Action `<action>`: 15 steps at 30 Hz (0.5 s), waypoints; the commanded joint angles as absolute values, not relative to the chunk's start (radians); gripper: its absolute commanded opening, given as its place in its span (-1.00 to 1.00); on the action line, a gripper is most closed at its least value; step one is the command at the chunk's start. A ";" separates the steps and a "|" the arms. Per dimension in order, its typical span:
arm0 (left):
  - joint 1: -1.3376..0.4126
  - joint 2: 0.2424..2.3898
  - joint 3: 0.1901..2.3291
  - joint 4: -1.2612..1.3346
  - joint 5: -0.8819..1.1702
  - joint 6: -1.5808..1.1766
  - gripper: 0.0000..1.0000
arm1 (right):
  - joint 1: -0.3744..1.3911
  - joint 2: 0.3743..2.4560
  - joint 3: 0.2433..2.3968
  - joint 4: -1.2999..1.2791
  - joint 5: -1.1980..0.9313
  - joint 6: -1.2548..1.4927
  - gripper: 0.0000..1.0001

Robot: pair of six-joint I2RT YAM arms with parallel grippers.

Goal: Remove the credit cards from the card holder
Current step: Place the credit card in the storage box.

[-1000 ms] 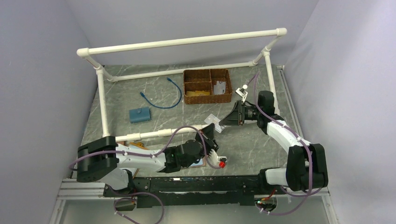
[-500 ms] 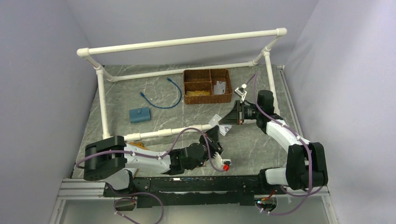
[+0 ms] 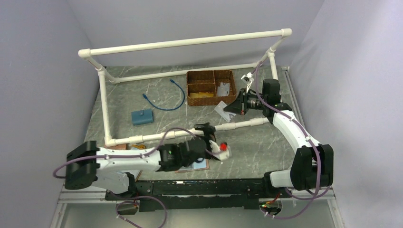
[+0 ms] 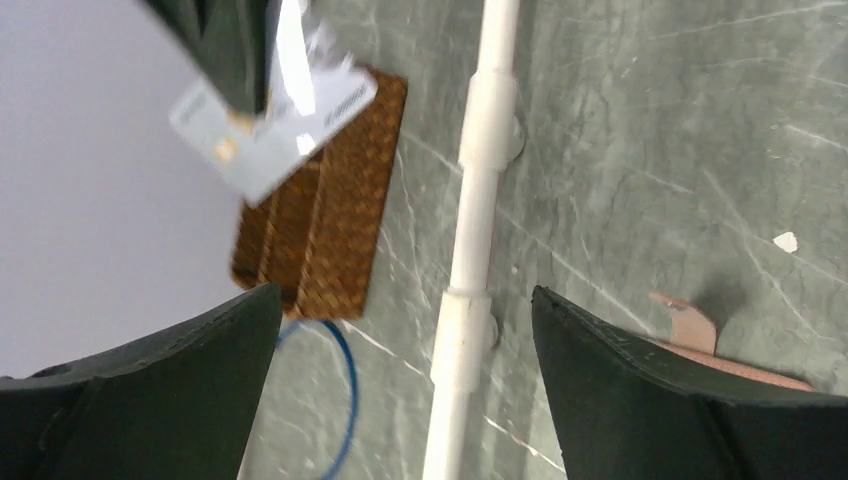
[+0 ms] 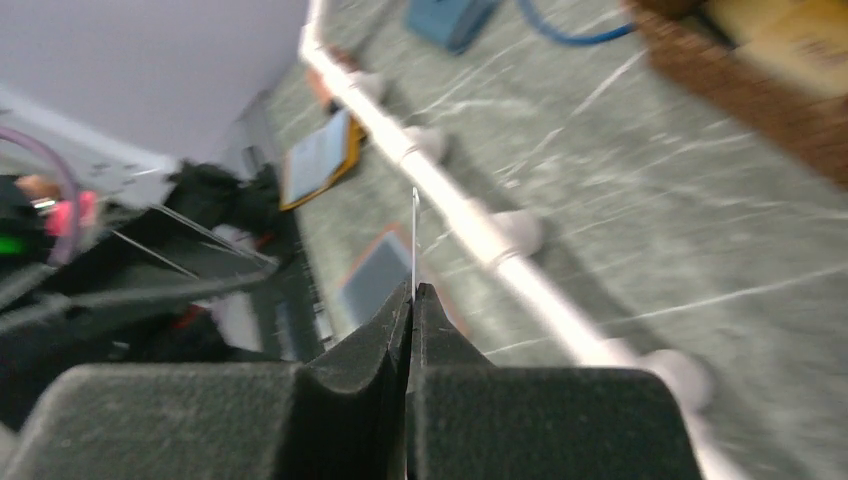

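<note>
My right gripper (image 3: 227,108) is shut on a thin silvery-white credit card (image 3: 220,110), held in the air just in front of the wicker basket (image 3: 188,88). The right wrist view shows that card (image 5: 414,235) edge-on, sticking up from the closed right gripper (image 5: 412,290). In the left wrist view the card (image 4: 270,140) hangs at the top left. My left gripper (image 3: 209,135) stands wide open and empty near the front pipe, with bare tabletop and pipe behind the left gripper (image 4: 405,292). The card holder (image 3: 197,166) lies open and flat under my left arm; its grey-blue inside (image 5: 380,272) shows.
The basket holds a yellowish card (image 3: 202,94) and a grey card (image 3: 224,89). A white pipe frame (image 3: 190,131) crosses the table. A blue block (image 3: 142,116) and a blue cable (image 3: 177,97) lie far left. An orange-rimmed panel (image 5: 320,155) sits near the left arm's base.
The right gripper shut on the card and carried it toward the basket. The left gripper opened and let the card go.
</note>
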State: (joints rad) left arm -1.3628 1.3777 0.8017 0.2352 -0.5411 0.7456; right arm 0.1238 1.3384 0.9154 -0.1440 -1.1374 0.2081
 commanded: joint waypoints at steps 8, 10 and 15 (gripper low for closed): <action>-0.908 1.061 0.924 -0.178 -0.162 0.139 0.99 | 0.138 1.495 1.107 0.112 -0.599 0.120 -1.00; -0.859 1.041 0.941 -0.232 -0.169 0.146 0.99 | 0.142 1.536 1.136 0.152 -0.512 0.163 -1.00; -0.819 0.956 0.836 -0.193 -0.328 0.190 0.99 | 0.172 1.659 1.226 0.196 -0.402 0.203 -1.00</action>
State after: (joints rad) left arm -0.8383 1.0164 0.8925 -0.1761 -0.2623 0.2131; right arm 0.1444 1.5940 1.1316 0.0822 -0.5606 0.1661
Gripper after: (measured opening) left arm 0.995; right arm 0.008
